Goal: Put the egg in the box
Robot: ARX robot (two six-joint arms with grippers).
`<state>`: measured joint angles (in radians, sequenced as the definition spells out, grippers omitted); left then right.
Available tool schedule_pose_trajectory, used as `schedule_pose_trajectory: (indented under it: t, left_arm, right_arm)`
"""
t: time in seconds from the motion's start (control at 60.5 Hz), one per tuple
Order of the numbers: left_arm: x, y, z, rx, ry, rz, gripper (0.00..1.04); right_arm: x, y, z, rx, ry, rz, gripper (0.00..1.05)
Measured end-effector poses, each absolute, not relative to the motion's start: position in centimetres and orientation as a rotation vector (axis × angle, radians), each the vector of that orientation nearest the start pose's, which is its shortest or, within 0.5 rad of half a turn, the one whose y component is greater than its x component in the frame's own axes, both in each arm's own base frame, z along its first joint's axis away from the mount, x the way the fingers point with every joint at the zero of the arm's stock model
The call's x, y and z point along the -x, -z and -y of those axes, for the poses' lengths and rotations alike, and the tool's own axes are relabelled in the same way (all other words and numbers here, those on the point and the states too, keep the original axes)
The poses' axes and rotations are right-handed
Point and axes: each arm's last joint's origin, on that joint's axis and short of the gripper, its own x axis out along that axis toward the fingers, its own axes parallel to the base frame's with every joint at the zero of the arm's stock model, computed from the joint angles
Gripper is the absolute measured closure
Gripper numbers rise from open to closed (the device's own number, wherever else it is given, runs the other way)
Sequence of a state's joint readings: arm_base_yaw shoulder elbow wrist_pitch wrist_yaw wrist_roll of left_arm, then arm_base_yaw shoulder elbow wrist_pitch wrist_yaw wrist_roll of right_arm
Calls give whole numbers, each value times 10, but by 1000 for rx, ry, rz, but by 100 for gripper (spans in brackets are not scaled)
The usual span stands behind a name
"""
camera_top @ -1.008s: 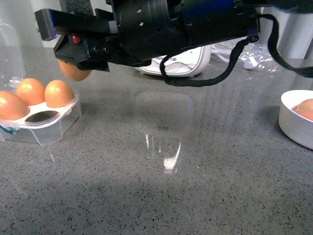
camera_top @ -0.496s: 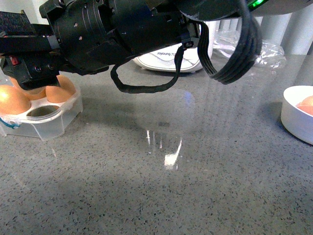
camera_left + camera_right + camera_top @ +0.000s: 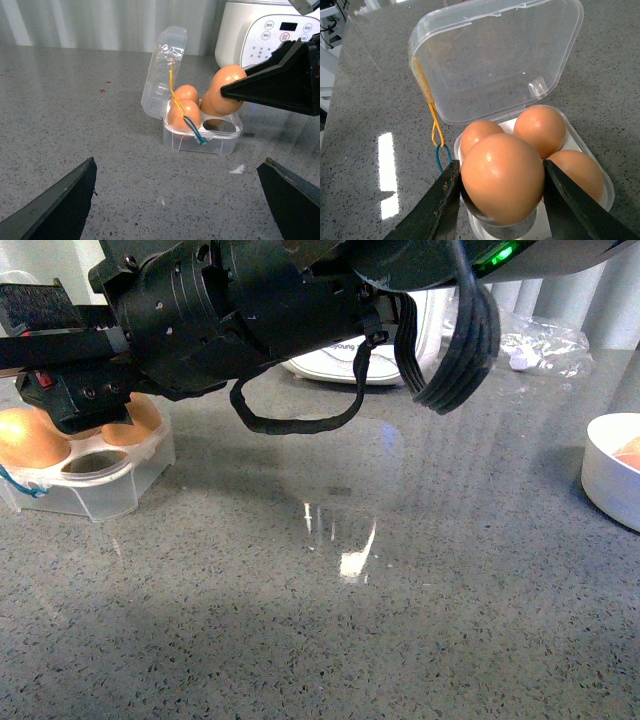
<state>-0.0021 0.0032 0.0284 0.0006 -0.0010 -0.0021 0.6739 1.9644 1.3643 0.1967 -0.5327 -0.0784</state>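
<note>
Right wrist view: the right gripper [image 3: 503,200] pinches the smooth orange-brown egg [image 3: 502,175] just above the clear plastic four-cell box [image 3: 200,145], over its one vacant cell. If the egg comes down off-centre, it could knock the three seated brown eggs [image 3: 540,129] or the cell rim. The fingers have little room to spread there. The upright hinged lid [image 3: 495,65] hems one side, and the speckled grey counter [image 3: 620,75] lies open elsewhere. The left gripper [image 3: 175,200] hangs spread and empty, well apart.

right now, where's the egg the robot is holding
In the right wrist view, the egg is gripped by the right gripper above the box, over its empty cell.
</note>
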Motion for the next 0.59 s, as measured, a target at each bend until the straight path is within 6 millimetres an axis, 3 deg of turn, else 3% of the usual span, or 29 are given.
schedule_pose_trajectory:
  t: [0.264, 0.38, 0.496, 0.595]
  left_arm:
    - [-96, -173, 0, 2, 1, 26, 7]
    - [-96, -173, 0, 2, 1, 26, 7]
    - [-96, -173, 0, 2, 1, 26, 7]
    - [-96, -173, 0, 2, 1, 26, 7]
  right_arm:
    - [-338, -221, -286, 98, -1200, -386, 21]
    - [-338, -220, -284, 98, -1197, -391, 22]
    - [-338, -221, -280, 98, -1195, -387, 10]
    - [-336, -227, -276, 96, -1191, -373, 7]
